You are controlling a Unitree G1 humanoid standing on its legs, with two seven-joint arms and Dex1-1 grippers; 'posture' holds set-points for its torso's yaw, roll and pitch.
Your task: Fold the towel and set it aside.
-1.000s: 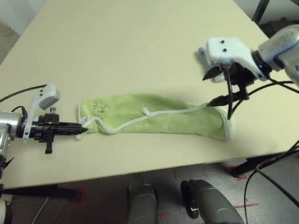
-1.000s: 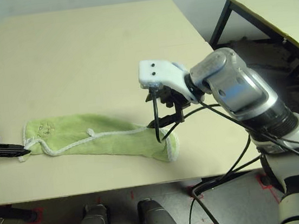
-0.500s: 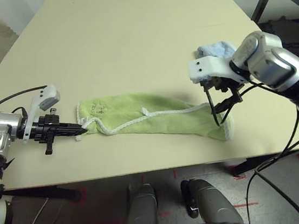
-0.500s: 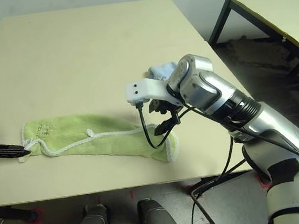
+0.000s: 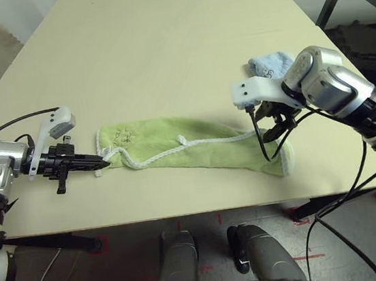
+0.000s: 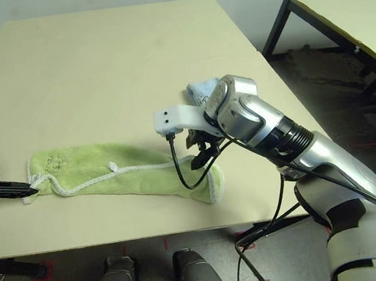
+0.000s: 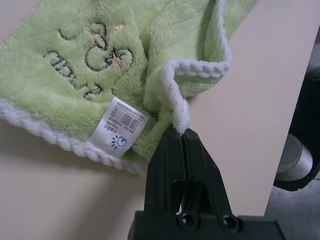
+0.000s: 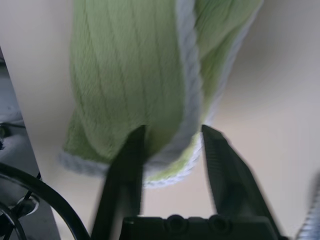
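The left gripper [image 7: 179,136] slants downward, its fingers pressed together. The right gripper [image 8: 170,142] points steeply down, fingers parted.

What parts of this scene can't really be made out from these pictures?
- Small blue towel: mostly hidden behind the right arm, head views.
- Green towel: whether the right gripper already pinches it; right wrist view is blurred.
- Tag print: too small to read, left wrist view.

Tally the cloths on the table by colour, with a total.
Light green towel: 1
Light blue towel: 1
Total: 2
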